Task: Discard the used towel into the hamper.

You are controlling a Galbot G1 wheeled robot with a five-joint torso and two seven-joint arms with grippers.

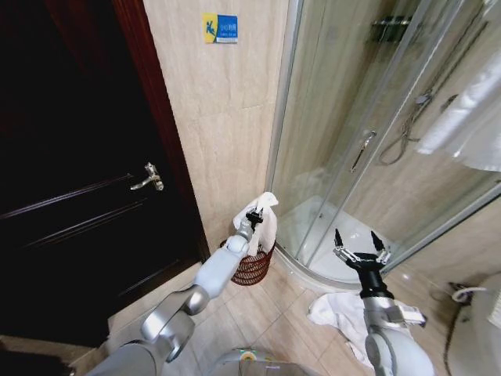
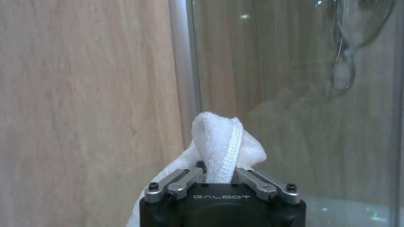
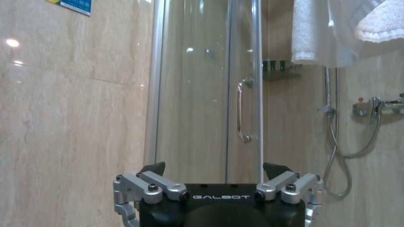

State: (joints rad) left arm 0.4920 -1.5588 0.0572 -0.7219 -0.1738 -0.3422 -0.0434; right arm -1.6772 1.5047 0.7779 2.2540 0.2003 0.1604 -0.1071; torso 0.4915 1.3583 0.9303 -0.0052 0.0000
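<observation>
Nearest me, the right gripper (image 1: 358,244) waits with fingers spread, holding nothing, above a white cloth on the floor (image 1: 337,310). Further on, the left gripper (image 1: 254,215) pinches the used towel (image 1: 265,222) directly over the hamper (image 1: 252,265) against the wall. Its hanging tail could snag the rim and drape outside if released carelessly.
</observation>
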